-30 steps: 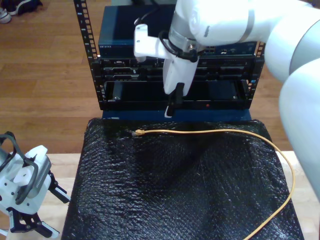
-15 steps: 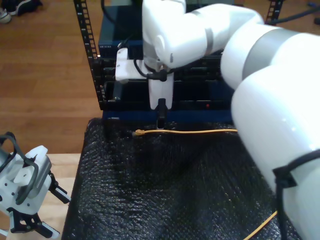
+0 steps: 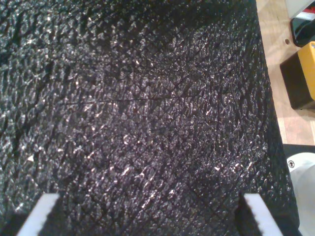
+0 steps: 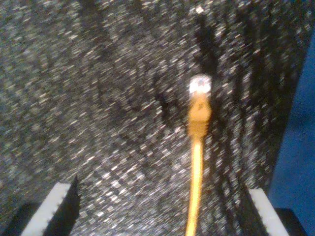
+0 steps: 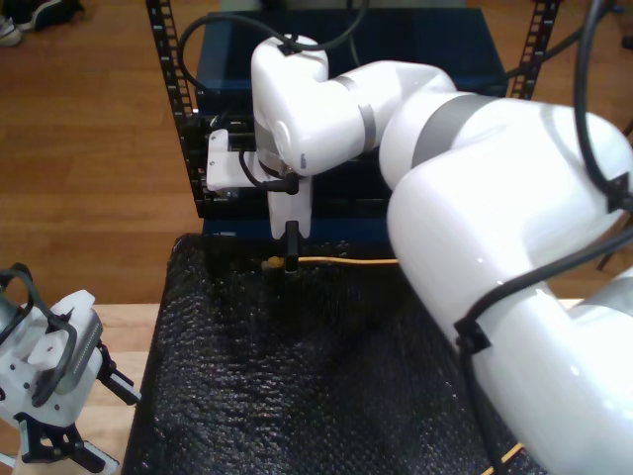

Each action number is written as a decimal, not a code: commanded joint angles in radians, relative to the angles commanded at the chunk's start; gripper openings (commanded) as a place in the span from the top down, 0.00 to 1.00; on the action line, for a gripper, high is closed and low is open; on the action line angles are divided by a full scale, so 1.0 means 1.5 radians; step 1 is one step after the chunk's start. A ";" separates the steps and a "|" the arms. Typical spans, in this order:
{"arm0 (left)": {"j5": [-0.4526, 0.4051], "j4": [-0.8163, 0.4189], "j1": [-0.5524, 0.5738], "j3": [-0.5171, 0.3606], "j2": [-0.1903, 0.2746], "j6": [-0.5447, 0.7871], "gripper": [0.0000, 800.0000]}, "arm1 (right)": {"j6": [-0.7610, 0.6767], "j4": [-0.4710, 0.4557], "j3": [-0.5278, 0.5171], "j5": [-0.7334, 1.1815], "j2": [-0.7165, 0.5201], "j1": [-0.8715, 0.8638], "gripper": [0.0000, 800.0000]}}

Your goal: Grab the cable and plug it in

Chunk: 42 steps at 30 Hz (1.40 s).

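Note:
The yellow-orange cable (image 5: 346, 261) lies across the far part of the black bubble mat (image 5: 297, 376), its clear plug (image 5: 272, 263) pointing to the exterior view's left. My second gripper (image 5: 291, 259) hangs straight down at the plug end, fingertips at cable height. In the second wrist view the plug (image 4: 200, 84) and cable (image 4: 196, 162) lie between the open fingers (image 4: 54, 209), nearer one finger than the other; the gripper (image 4: 158, 209) holds nothing. My first gripper (image 5: 104, 426) sits at the exterior view's lower left, beside the mat. In its own view it (image 3: 152, 214) is open over bare mat.
A black equipment rack (image 5: 188, 148) with a blue unit (image 5: 425, 40) on top stands just behind the mat. The second arm's big white links cover the exterior view's right half. A yellow-and-black box (image 3: 302, 73) rests on the wooden tabletop (image 3: 280, 49) beside the mat.
The second arm has swung toward the exterior view's left and lowered; its gripper went from in front of the rack down to the cable's plug end. The first gripper has not moved.

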<state>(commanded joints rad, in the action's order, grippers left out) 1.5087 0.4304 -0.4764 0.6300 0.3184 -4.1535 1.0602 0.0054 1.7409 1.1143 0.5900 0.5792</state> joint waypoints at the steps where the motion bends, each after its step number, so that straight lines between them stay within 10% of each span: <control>1: 0.000 0.000 0.000 0.000 0.000 0.000 0.00 | 0.000 0.000 0.011 0.000 0.009 0.000 0.06; 42: -0.001 -0.002 0.000 0.001 -0.018 0.000 0.00 | -0.005 -0.061 0.058 -0.004 0.087 0.011 0.50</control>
<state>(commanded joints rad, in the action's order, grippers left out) 1.5071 0.4273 -0.4764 0.6316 0.2908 -4.1535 1.0526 -0.0867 1.8284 1.1082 0.7204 0.5961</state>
